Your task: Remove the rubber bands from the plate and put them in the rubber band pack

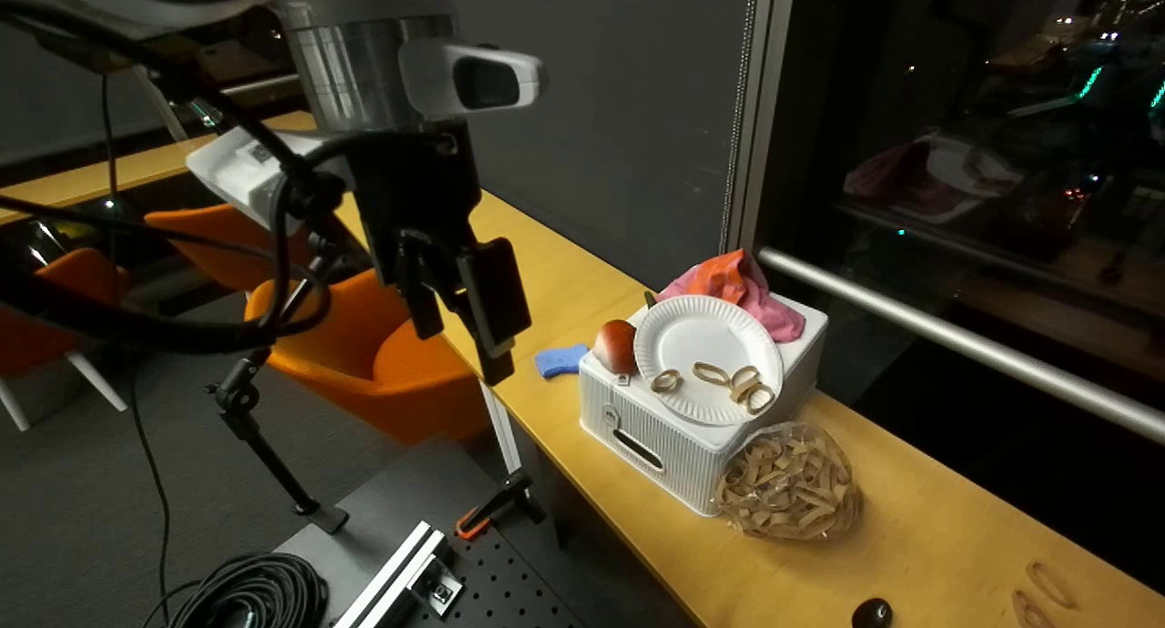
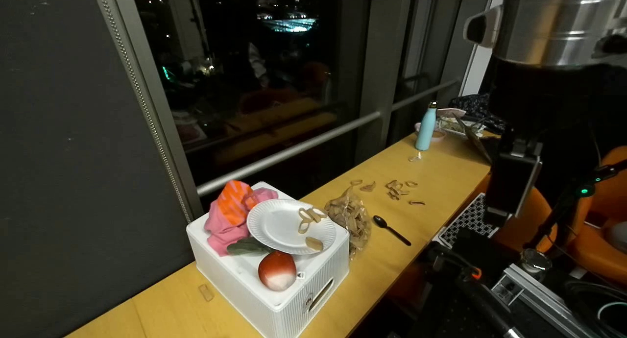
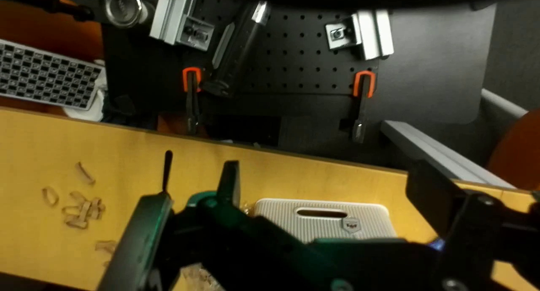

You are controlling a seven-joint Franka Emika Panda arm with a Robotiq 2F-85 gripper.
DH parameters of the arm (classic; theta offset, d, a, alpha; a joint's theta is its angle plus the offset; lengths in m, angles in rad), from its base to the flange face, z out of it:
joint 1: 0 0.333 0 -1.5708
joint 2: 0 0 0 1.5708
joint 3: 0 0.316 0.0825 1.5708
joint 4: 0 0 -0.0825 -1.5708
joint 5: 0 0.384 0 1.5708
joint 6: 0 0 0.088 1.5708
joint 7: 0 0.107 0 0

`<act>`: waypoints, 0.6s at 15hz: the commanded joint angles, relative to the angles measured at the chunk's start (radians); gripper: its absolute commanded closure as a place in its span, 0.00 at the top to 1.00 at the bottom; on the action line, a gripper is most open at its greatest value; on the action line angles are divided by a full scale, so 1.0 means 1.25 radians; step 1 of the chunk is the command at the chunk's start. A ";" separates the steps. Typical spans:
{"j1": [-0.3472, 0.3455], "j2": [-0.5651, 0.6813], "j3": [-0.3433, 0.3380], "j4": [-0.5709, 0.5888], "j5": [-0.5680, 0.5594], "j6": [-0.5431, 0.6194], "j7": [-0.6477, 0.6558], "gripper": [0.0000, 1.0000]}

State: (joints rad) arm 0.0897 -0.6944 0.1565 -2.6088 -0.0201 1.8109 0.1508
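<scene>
The white plate lies tilted on top of a white ribbed box, and it also shows in an exterior view. Several tan rubber bands lie on the plate near its rim; they also show in an exterior view. The rubber band pack, a clear bag full of tan bands, sits on the table against the box. My gripper is open and empty, in the air above and apart from the plate. In the wrist view its fingers are wide apart; the plate is hidden there.
The white box also carries a red-white round item and pink-orange cloth. A blue sponge, black spoon, loose bands and a bottle are on the table. A metal rail runs along the window.
</scene>
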 commanded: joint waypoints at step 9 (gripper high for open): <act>-0.172 0.298 -0.050 0.064 -0.295 0.405 0.052 1.00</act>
State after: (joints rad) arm -0.0867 -0.4640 0.1049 -2.5780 -0.3085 2.1861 0.1642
